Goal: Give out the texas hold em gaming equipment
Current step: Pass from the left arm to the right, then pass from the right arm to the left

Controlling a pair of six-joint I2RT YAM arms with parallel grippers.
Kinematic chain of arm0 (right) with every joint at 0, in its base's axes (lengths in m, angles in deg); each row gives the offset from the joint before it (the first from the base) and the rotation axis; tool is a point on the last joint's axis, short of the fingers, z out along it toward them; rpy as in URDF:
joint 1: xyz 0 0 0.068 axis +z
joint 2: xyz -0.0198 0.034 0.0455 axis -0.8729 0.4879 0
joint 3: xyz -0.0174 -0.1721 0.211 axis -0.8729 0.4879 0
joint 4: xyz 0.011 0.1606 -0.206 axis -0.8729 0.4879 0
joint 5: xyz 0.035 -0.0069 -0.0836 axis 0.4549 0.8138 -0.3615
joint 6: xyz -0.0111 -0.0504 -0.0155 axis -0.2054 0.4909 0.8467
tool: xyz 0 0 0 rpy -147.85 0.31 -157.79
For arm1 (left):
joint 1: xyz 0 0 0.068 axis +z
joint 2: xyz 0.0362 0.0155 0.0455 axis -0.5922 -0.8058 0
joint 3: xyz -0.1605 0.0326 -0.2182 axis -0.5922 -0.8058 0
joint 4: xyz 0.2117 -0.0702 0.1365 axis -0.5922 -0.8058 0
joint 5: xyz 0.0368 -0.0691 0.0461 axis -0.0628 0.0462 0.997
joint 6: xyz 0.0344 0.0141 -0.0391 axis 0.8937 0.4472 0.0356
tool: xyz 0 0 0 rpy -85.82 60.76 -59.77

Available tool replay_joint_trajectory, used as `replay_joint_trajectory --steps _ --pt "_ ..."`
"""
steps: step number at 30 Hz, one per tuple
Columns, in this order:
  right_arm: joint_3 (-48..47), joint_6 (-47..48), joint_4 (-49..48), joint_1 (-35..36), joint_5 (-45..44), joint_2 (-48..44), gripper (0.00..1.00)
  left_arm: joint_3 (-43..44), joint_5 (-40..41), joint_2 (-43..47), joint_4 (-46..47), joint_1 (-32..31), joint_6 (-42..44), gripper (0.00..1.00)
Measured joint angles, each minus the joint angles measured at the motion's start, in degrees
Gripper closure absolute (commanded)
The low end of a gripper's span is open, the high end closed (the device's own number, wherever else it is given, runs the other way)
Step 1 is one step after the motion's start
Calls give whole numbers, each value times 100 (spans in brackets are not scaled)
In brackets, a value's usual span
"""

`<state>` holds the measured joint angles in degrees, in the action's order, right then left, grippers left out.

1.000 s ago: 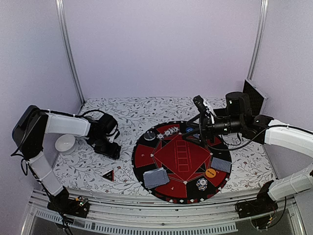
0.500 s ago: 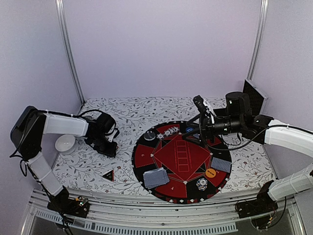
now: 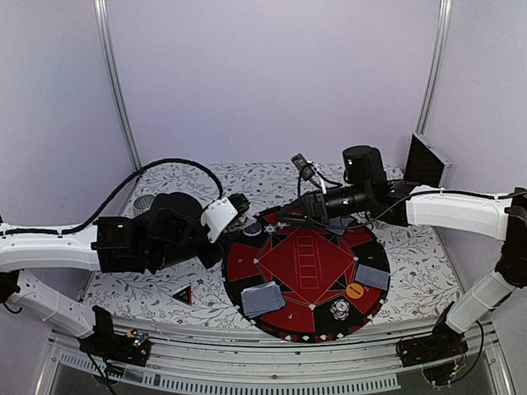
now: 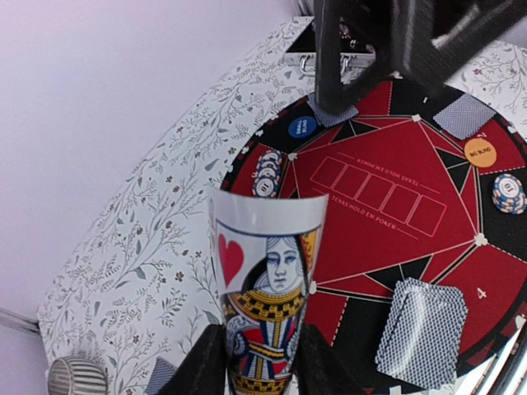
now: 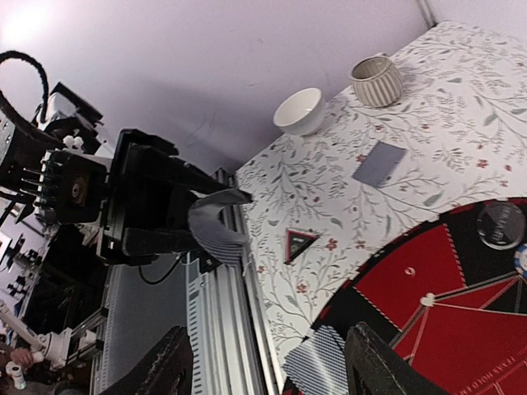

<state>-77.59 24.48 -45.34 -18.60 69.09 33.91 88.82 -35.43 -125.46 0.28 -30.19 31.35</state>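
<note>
Dealing step. Your left gripper [image 4: 262,362] is clamped on a playing card [image 4: 268,288], the queen of hearts, bowed between the fingers and held up near the far-left rim of the mat [image 4: 387,156]. Your right gripper [image 5: 270,366] hangs over the mat's far side, fingers apart, holding nothing. A card pile [image 3: 263,299] lies on a near wedge. Next, probably: carry the card to the right gripper and hand it over.
</note>
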Motion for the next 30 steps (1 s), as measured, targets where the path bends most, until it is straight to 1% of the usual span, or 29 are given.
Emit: replay_joint_trajectory --steps 3,6,9,12,16,17,18,19,20,21,22,24,25,27,28,30 --pt "-240 -103 -136 326 282 286 36 4 284 -98 208 -164 247 68" --pt "-343 -181 -302 487 514 448 37 4 428 -299 269 -350 426 68" --pt "-435 -236 -455 525 640 614 42 7 509 -457 282 -417 527 68" --pt "-496 -278 -549 544 662 780 52 9 503 -498 282 -426 581 68" --pt "-509 -227 -549 544 623 951 72 39 463 -490 313 -439 608 67" --pt "-511 -212 -544 544 634 994 78 39 459 -487 319 -442 610 67" --pt "-527 -199 -525 544 664 1038 90 39 457 -487 326 -444 614 67" --pt "-564 -173 -505 546 682 1078 97 39 457 -487 323 -444 616 67" --pt "-619 -170 -503 549 726 1128 98 42 459 -490 319 -446 616 65" --pt "-664 -173 -492 551 763 1152 98 48 459 -490 299 -448 614 59" --pt "-695 -162 -479 553 822 1158 98 61 457 -496 286 -448 605 46" --pt "-704 -74 -450 553 852 1137 98 149 420 -522 221 -450 584 11" --pt "-704 4 -389 551 852 1113 98 214 352 -533 160 -452 551 3" --pt "-640 302 -181 533 844 966 98 356 105 -531 0 -448 431 2" --pt "-575 492 -59 527 848 850 98 450 -166 -516 -103 -424 343 2" --pt "-387 1104 308 527 870 476 98 546 -1056 -396 -223 -256 195 2"
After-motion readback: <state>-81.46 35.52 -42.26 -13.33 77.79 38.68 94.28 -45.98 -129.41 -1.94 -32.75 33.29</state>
